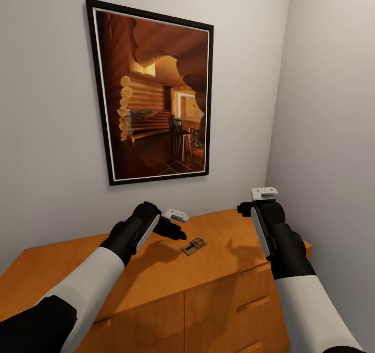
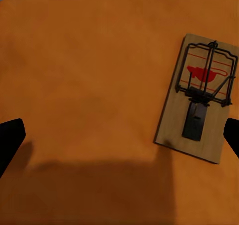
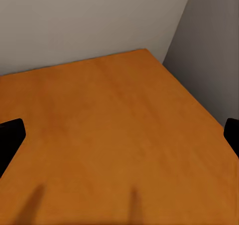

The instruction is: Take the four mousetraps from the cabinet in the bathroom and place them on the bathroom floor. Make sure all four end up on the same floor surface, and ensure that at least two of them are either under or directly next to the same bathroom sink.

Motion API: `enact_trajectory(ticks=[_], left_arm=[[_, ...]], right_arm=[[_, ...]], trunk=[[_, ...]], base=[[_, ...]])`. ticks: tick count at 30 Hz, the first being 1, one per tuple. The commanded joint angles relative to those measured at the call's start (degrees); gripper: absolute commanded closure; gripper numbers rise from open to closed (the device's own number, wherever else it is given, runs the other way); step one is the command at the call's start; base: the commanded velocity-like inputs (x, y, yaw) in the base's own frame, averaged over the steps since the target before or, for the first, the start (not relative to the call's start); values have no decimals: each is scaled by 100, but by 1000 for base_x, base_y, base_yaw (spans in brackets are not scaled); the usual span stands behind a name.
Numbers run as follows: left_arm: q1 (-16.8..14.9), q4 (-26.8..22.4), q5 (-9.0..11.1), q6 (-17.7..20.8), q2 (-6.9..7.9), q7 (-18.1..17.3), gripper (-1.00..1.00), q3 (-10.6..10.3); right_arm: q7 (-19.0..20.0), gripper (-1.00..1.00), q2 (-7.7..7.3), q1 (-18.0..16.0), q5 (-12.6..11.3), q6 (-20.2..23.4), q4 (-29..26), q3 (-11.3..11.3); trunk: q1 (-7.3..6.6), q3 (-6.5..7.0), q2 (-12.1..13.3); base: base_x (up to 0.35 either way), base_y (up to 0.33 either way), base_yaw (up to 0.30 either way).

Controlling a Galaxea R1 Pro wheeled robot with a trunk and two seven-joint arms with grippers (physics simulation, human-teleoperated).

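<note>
The robot stands squarely in front of the cabinet (image 1: 156, 285), an orange-brown wooden piece pushed into the corner beneath a framed picture (image 1: 156, 95) of a log-cabin interior, and both arms are raised over its smooth top. One mousetrap (image 1: 193, 246) lies flat on that top, roughly midway between the two arms, its wire bar and red mouse print plain to see in the left wrist view (image 2: 199, 98). The left gripper (image 1: 174, 222) hovers above the wood just beside the trap, not touching it; its fingers (image 2: 11, 137) are spread wide, one dark tip at each edge of the wrist picture, and the trap sits off to one side of the gap, close against the far finger, not centred between them. The right gripper (image 1: 263, 199) hangs above the corner end of the top, also spread apart and holding nothing, with bare wood and the wall corner beneath it. I see just this one trap here, and no floor or sink from where the robot looks. To my eye the step in hand is the pickup of this trap with the left arm. The next move calls for shifting the gripper sideways until the trap lies between the fingers, lowering to the surface, and closing across its narrow width.
</note>
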Motion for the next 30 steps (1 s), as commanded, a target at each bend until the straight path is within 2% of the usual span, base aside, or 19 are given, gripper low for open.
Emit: enact_trajectory(ticks=[1, 8, 19, 30], left_arm=[[-6, -4, 27, 26, 0, 12, -100, -8], [-8, -4, 7, 33, -22, 12, -100, -24], [-9, -9, -13, 35, -40, 13, -100, -37], [-9, -13, -16, 28, -29, 12, -100, -28]], right_arm=[[19, -100, 0, -5, 50, 33, -3, 4], [18, -100, -3, -5, 58, 33, -9, 5], [15, -100, -4, -5, 64, 33, -11, 5], [17, -100, -12, -5, 61, 33, -12, 10]], trunk=[[0, -7, -4], [0, -7, -4], [0, -7, -4], [0, -7, -4]], base=[[0, 0, 5], [0, -25, 3], [0, -167, 0], [0, -31, 0]])
